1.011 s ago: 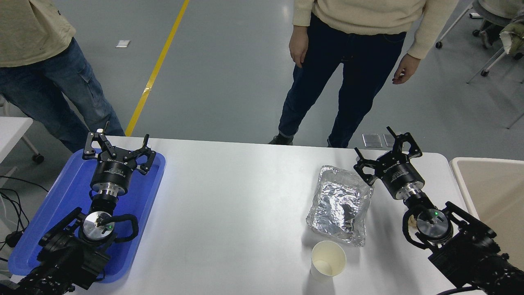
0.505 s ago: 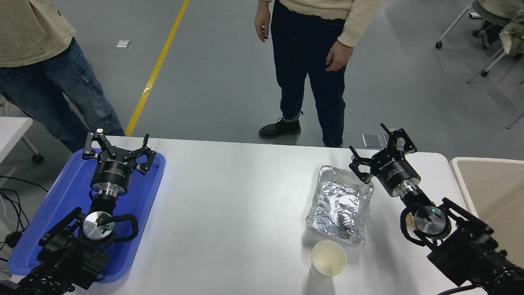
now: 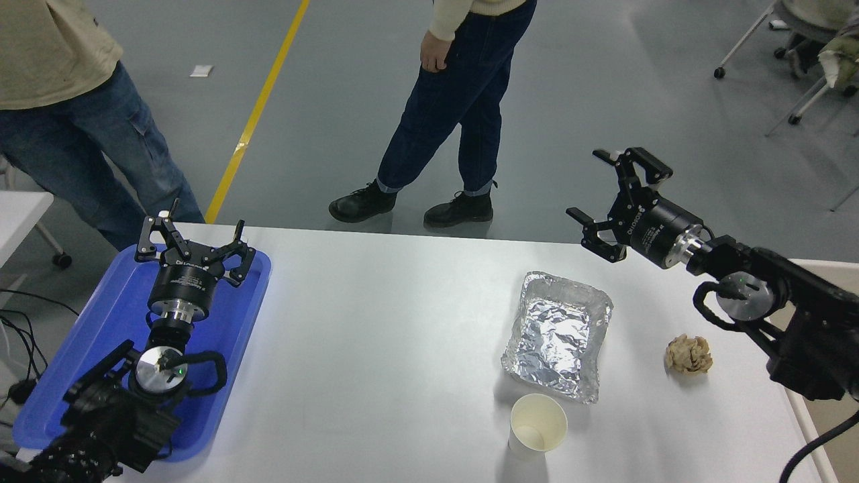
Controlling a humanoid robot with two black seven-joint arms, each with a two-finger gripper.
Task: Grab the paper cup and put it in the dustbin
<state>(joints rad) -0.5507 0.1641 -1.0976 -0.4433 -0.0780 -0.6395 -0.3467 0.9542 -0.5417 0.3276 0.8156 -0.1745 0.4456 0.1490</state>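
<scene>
The paper cup (image 3: 537,425) stands upright near the table's front edge, just in front of the foil tray; it is off-white with a cream inside. My right gripper (image 3: 606,196) is open and empty, raised high above the table's far right edge, well back and right of the cup. The dustbin (image 3: 805,409) shows only as a strip of off-white rim at the right table edge, mostly hidden behind my right arm. My left gripper (image 3: 193,240) is open and parked over the blue tray at the lower left.
A crinkled silver foil tray (image 3: 558,334) lies right of centre. A crumpled tan paper ball (image 3: 688,353) lies to its right. A flat blue tray (image 3: 221,315) sits at the left. Two people stand on the floor beyond the table's far side.
My right arm has lifted and swung back and to the right, uncovering the tan paper ball. The person at the far side has walked to the left. The cup has not moved.
</scene>
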